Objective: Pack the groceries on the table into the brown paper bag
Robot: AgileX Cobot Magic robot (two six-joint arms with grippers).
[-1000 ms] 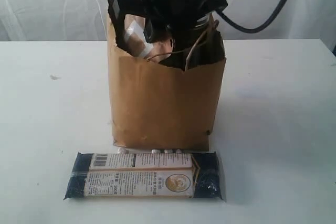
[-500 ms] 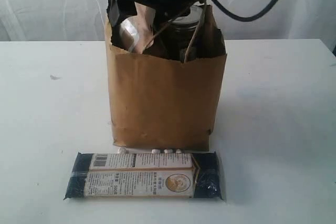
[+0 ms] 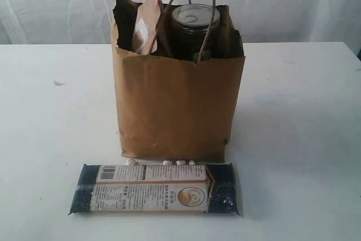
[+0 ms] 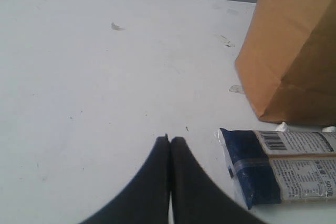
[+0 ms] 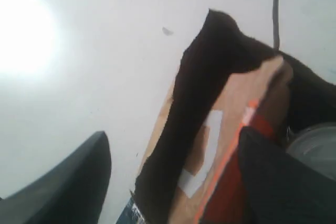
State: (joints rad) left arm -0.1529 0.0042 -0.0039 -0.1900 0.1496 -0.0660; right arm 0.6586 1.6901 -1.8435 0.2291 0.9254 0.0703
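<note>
Above the mouth of the brown paper bag (image 3: 177, 105), the right tool (image 5: 173, 140) hangs with its jaws spread wide and nothing gripped between them. Directly below it, the brown pouch with orange strip (image 5: 223, 124) stands on end inside the bag. It leans away from the ragged wall on the left side as the exterior view shows it, toward the can, which is probably what keeps so thin a thing upright. Beside the pouch, the dark can with silver pull-tab lid (image 3: 194, 16) rides high, its lid about level with the bag's rim (something unseen underneath must be propping it, though what I cannot tell). One cord handle (image 3: 210, 12) loops up in front of it. The left tool (image 4: 169, 141) is clenched on nothing, some way above the white surface (image 3: 299, 111) and just beside one end of the long dark-blue packet (image 3: 155, 189). That seems a sensible waiting spot, since the packet, lying flat in front of the bag near its base, is the one grocery visibly left out. It looks longer than the bag is wide, so it would likely need to go in end-first.
</note>
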